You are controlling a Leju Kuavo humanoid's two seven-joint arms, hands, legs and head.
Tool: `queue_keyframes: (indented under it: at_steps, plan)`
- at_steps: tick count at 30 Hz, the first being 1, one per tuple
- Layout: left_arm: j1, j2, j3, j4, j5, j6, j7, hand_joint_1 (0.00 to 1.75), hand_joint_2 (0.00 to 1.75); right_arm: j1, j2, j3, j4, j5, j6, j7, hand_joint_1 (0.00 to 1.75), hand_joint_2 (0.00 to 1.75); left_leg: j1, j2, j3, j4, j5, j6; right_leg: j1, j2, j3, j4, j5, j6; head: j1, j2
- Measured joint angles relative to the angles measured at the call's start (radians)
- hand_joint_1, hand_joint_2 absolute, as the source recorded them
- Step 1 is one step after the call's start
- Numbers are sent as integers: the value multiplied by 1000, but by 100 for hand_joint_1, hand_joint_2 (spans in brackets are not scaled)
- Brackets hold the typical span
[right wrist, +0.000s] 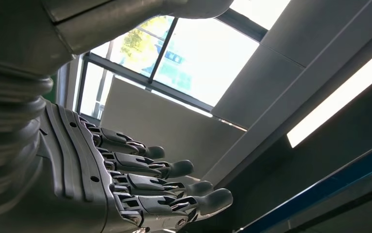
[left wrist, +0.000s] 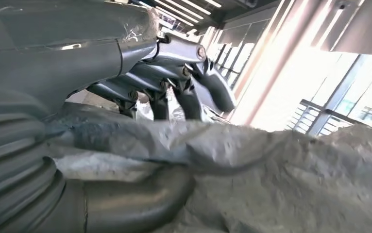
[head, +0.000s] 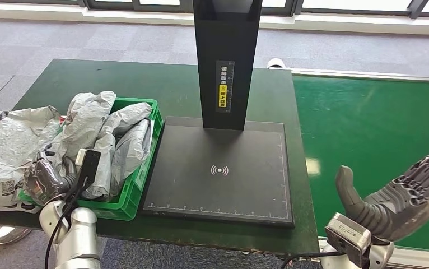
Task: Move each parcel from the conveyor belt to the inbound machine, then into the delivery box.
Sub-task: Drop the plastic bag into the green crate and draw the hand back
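Left hand [head: 44, 179] rests against a parcel [head: 97, 137] at the heaped box [head: 145, 168]; dragging may spill others onto the table [head: 145, 78]. Right hand [head: 397, 193] open, empty, over the belt [head: 369, 117].

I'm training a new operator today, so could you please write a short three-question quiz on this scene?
1. True or false: a parcel lies on the black scanner plate.
2. Which hand is open, palm up, over the green conveyor belt? A) left hand B) right hand
3. Fill in: the grey parcels are piled in a ____ crate.

Key
1. False; the plate is bare.
2. B; the right hand holds nothing, its fingers apart, while the left hand rests against the parcels at the crate.
3. Green.
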Motion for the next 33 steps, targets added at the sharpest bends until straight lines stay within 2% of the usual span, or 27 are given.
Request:
queue_keyframes:
  at_steps: [6, 10, 15, 23, 28, 33]
  plan:
    - [0, 0, 3, -3, 11, 0, 5, 0, 175, 0, 0, 0, 0, 1, 0, 0, 0, 175, 0, 0, 0, 0, 0, 0, 0, 0, 0, 0, 0, 0, 0, 0]
    - [1, 0, 7, -8, 30, 0, -2, 0, 0, 0, 0, 0, 0, 2, 0, 0, 0, 175, 0, 0, 0, 0, 0, 0, 0, 0, 0, 0, 0, 0, 0, 0]
    - [5, 0, 23, -37, 145, 0, -96, 0, 0, 4, 0, 0, 2, 5, 1, 0, 0, 175, 0, 0, 0, 0, 0, 0, 0, 0, 0, 0, 0, 0, 0, 0]
    - [-3, 0, 96, -64, 324, 0, -318, 0, 0, 4, 0, 0, 7, 2, 1, 0, 0, 175, 0, -1, 0, 0, 0, 0, 0, 0, 0, 0, 0, 0, 0, 0]
    - [11, -1, 98, -129, 541, 0, -342, 0, 0, 3, 0, 0, 13, 0, 1, 0, 0, 175, 0, 0, 0, 0, 0, 0, 0, 0, 0, 0, 0, 0, 0, 0]
    - [58, -2, 36, -225, 728, 0, -344, 0, 0, 2, 0, 0, 21, -2, 1, 0, 0, 175, 0, -1, 0, 0, 0, 0, 0, -1, 0, 0, 0, 0, 0, 0]
